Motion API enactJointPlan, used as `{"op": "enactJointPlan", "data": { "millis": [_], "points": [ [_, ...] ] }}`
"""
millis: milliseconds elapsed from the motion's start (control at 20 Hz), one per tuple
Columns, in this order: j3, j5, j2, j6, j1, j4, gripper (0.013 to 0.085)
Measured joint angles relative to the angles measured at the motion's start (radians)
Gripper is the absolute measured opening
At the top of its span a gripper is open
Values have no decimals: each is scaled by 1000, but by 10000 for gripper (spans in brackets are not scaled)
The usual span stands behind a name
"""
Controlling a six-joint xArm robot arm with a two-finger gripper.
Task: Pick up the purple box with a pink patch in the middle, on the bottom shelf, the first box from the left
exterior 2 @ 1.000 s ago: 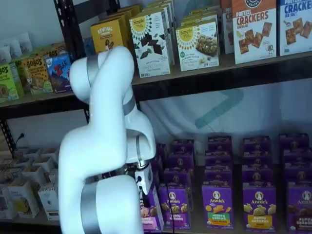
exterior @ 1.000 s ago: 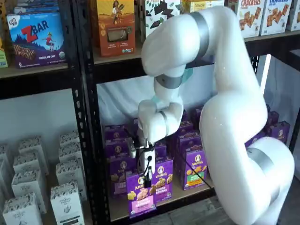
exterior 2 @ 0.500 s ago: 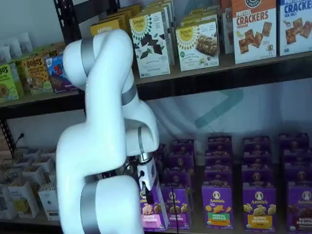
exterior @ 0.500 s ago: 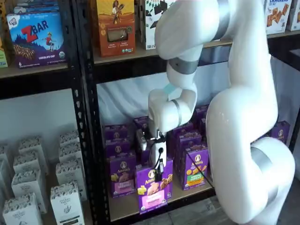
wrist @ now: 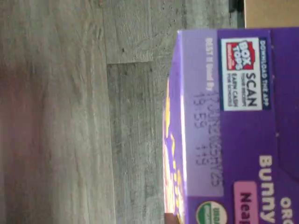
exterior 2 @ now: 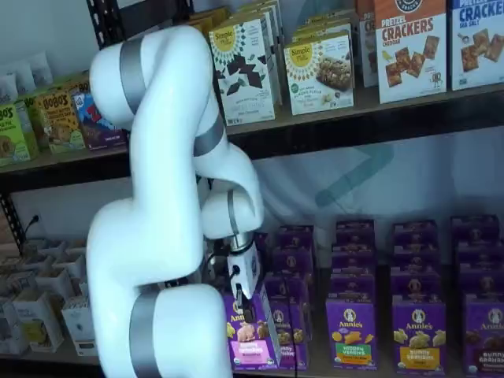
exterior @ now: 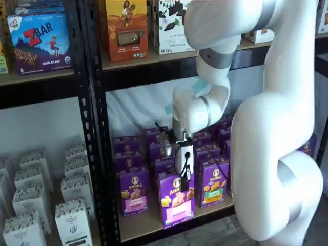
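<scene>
Gripper [exterior: 183, 177] clamped tight on top of purple box [exterior: 176, 201]; box hangs directly below fingers, lifted w/ pink patch facing out, in front of bottom shelf [exterior: 138, 224], over floor [wrist: 56, 112]. Risk: narrow top-edge pinch, so box may swing, slip or clip neighbouring boxes [exterior: 134, 190].

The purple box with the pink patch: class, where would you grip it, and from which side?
Grip the purple box by its top edge, coming from above: it stands upright. The gripper is shut on it there.
</scene>
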Motion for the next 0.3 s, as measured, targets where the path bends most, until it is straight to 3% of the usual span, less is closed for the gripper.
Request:
{"op": "enactJointPlan", "data": {
  "millis": [300],
  "points": [
    [41, 28, -68, -32, -32, -1, 370]
  ]
}}
